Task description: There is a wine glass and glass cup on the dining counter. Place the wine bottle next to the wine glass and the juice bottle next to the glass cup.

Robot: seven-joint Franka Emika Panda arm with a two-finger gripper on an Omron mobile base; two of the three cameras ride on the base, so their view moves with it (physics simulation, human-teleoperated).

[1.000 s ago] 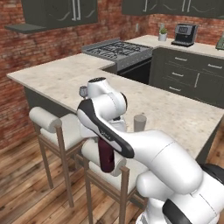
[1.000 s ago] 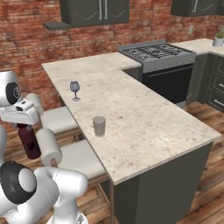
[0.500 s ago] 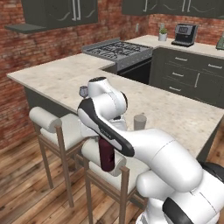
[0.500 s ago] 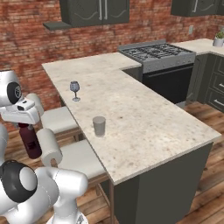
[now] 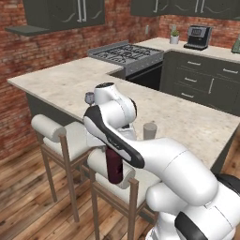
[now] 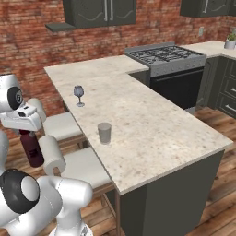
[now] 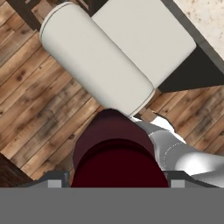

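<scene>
My gripper [image 6: 26, 132] is shut on the cap of the juice bottle [image 6: 32, 148], a stout maroon bottle that hangs upright beside the bar stools, below the level of the counter top. Part of the arm hides the top of the juice bottle [image 5: 114, 165] in the left base view. Seen from the hand, the juice bottle [image 7: 114, 151] sits between the fingertips above the floor, beside a stool's backrest. On the dining counter [image 6: 152, 133], the wine glass [image 6: 79, 95] stands near the stool-side edge and the glass cup [image 6: 104, 132] stands closer to me. The wine bottle is out of view.
Two cushioned bar stools [image 5: 61, 136] [image 6: 83, 168] stand against the counter, right beside the bottle. Wooden floor [image 7: 39, 109] lies below. A stove [image 6: 166, 57] sits at the counter's far end, and a coffee machine [image 5: 198, 37] on the back counter.
</scene>
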